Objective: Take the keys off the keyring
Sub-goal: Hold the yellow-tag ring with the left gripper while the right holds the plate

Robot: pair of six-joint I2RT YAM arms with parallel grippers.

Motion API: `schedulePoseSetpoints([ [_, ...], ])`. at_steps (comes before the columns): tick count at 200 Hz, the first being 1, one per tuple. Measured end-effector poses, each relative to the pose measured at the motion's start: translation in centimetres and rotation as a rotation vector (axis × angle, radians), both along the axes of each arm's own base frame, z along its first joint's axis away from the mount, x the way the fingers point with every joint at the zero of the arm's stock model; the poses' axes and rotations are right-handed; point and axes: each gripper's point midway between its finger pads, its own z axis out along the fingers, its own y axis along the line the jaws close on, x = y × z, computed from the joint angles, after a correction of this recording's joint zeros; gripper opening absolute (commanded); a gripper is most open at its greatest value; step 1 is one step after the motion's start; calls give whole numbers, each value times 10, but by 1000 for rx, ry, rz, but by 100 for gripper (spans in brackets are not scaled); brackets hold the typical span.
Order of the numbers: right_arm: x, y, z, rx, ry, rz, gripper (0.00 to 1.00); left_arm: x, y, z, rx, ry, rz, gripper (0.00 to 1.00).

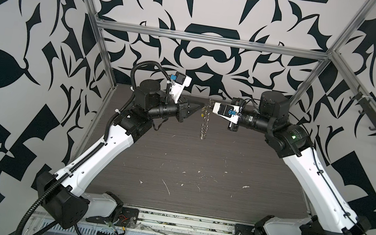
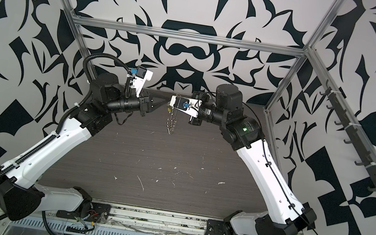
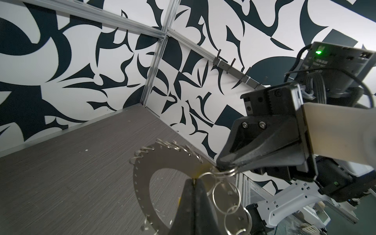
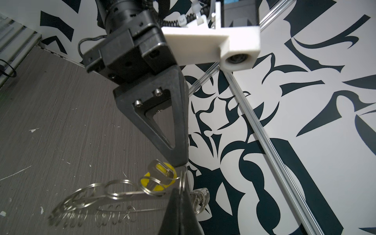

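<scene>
While both arms meet high over the rear of the desk [image 1: 197, 183], the work hangs in the air between them. Left gripper [image 1: 198, 107] points in from its side, jaws together. The wrist views put its tips on the edge of the keys [image 4: 159, 176] (really one yellow plastic tag with a clear window and a small split ring). Right gripper [image 3: 224, 165] faces it tip to tip, jaws closed on a wire ring at the rim of the keyring [image 1: 203, 125]. The hoop dangles edge-on below the two tips, clear of the desk.

Keyring itself: flat silver band, holes along its rim, small wire rings threaded all round. Tag sits at the top of it, right at the pinch, between the two grippers.

Reading of the arrangement: holding the hoop aloft lets its weight pull the fringe rings down and away. That leaves the tag isolated at the top, where the second gripper can reach it. Opposed grips give one anchor and one puller. Step in hand looks like the start of separation: both holds set, tag not yet off. Which of the overlapping wire rings carries the tag, cannot tell.

Risk: thin wire in a fingertip pinch may twist or slip, and a split ring likely needs working round its coil, not a straight tug.
</scene>
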Motion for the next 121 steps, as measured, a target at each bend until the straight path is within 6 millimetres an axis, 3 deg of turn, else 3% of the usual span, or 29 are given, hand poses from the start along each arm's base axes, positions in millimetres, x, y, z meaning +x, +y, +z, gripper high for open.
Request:
schedulePoseSetpoints([
  [40, 3, 0, -28, 75, 56, -23, 0, 16, 14, 8, 89, -76, 142, 0],
  [62, 9, 3, -38, 106, 84, -29, 0, 12, 18, 21, 118, -128, 151, 0],
  [83, 13, 6, -36, 126, 86, -16, 0, 3, 15, 21, 128, -140, 102, 28],
  [121, 7, 5, -25, 145, 66, 40, 0, -19, 7, -4, 108, -125, -63, 44],
])
